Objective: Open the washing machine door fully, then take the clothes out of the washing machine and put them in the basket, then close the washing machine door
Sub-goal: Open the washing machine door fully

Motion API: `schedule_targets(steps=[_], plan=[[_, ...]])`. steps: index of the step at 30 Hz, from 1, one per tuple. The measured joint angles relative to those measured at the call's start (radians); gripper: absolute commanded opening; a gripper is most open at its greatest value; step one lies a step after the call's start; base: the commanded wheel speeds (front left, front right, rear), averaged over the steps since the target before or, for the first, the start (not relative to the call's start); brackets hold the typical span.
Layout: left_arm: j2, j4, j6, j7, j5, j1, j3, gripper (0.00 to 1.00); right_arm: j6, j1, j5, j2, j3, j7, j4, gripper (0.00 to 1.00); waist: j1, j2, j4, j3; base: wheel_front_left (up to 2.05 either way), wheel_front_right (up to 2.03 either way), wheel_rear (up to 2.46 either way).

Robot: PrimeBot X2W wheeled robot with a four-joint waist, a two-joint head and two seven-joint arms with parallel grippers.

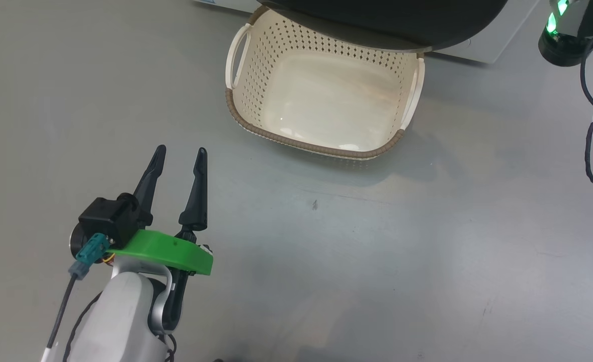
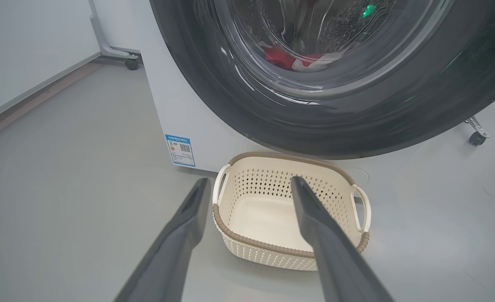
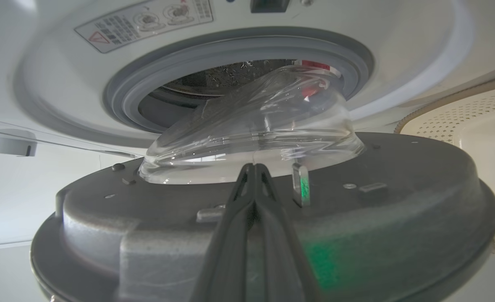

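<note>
Over on the left, the left gripper point(image 1: 181, 149) hangs above the bare grey floor point(image 1: 326, 261), its two dark fingers spread wide and released, nothing between them. Moving right along the floor, there's the small blue label point(image 2: 180, 150) on the near lower corner of the washing machine point(image 2: 197, 113), white and square-sided. Just right of that label sits the basket point(image 1: 296, 42), cream with a brown rim, upright on the floor hard against the machine's front and empty inside. Its far edge is tucked beneath the overhanging black rim of the washing machine door point(image 2: 356, 126). That door stands swung out from the opening, not shut! Through the glass, the clothes point(image 2: 278, 56) show as a red-and-white heap lying low in the drum point(image 3: 213, 75), well inside the machine. And now the right side: the right gripper point(image 3: 253, 167) is clenched, fingers pressed flat together and gripping nothing, its tips up at the grey inner face of the door, right at the foot of the clear glass bowl point(image 3: 264, 121). Whether the tips actually touch it, I cannot tell. Beyond the bowl, the grey gasket point(image 3: 155, 63) rings the opening.
</note>
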Motion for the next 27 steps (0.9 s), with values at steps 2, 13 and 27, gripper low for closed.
schedule_targets(steps=[2,13,27], plan=[[0.0,0.0,0.0,0.0,0.0,0.0,-0.001,1.0,0.0,-0.001,0.0,0.0,0.006,0.009,0.009,0.0,0.0,0.0,0.0,-0.002,0.0,0.0,0.0],[0.0,0.013,0.0,0.0,0.0,0.0,-0.006,1.0,0.0,0.027,0.016,0.007,0.021,0.041,0.042,0.0,0.0,0.0,0.002,-0.042,0.0,0.0,0.0],[0.0,0.028,0.008,0.0,0.014,0.014,0.002,1.0,0.0,0.134,0.043,0.058,0.058,0.086,0.063,0.0,0.0,0.0,0.0,-0.122,0.0,0.0,0.0]])
